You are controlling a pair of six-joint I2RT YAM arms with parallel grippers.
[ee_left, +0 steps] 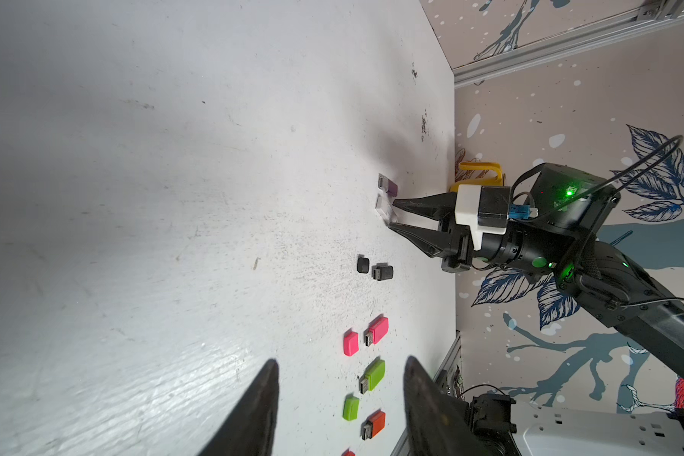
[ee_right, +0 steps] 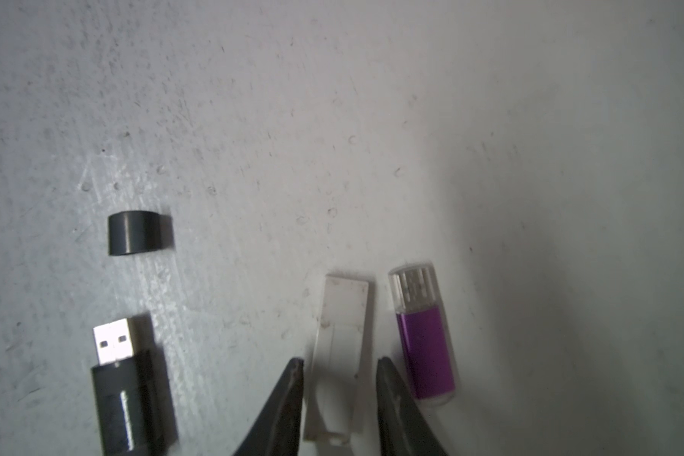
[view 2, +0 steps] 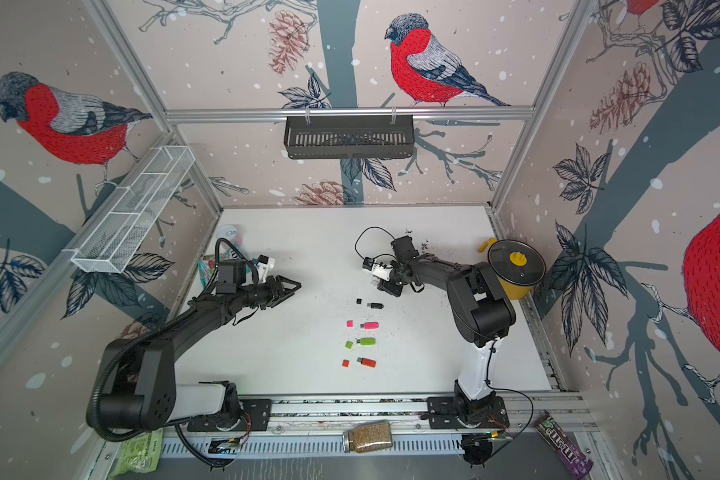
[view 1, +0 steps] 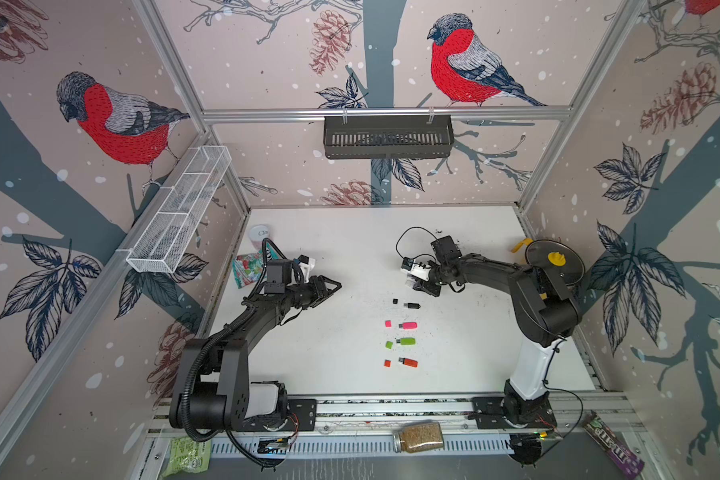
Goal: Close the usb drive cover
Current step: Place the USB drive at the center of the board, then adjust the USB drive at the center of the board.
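Right claw (ee_right: 338,361) tips slightly parted, straddling clear closed drive flat on table (ee_right: 372,118), not clamping it; purple drive (ee_right: 423,343) just at its 12 o'clock. Left claw (view 1: 334,286) half open, empty, at table's 9 o'clock. Step, seemingly: letting go of closed drive. Next: leave it, move on to uncapped black drive.

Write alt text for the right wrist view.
The right claw stands open astride a clear plastic piece lying on the white table. A purple USB drive lies beside it; an uncapped black USB drive and a separate black cap lie further off.
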